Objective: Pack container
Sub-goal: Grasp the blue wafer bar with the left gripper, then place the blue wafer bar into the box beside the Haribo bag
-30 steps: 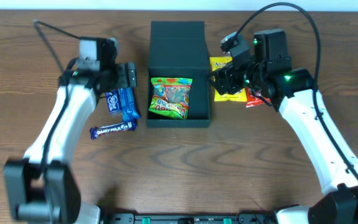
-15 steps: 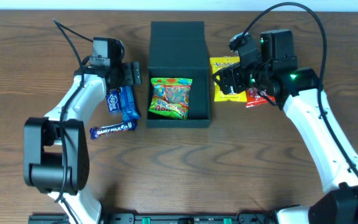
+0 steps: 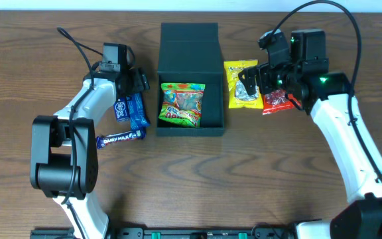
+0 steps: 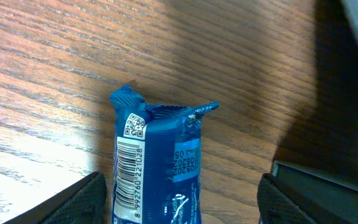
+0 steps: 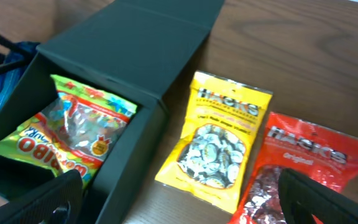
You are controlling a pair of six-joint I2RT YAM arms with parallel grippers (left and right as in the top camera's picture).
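The container is a dark square box, its flap lid open toward the back, with a colourful gummy bag lying inside. My left gripper is open and low over the table left of the box. In the left wrist view its fingers straddle the end of a blue snack bar. My right gripper is open and empty above a yellow candy packet. A red packet lies beside it. The right wrist view shows the box, the yellow packet and the red packet.
Two blue bars lie left of the box, and a Dairy Milk bar lies nearer the front. The wooden table extends forward of the box.
My right gripper has moved to the right, uncovering more of the yellow packet. My left arm has swung in closer while its gripper stayed beside the box over the blue bars.
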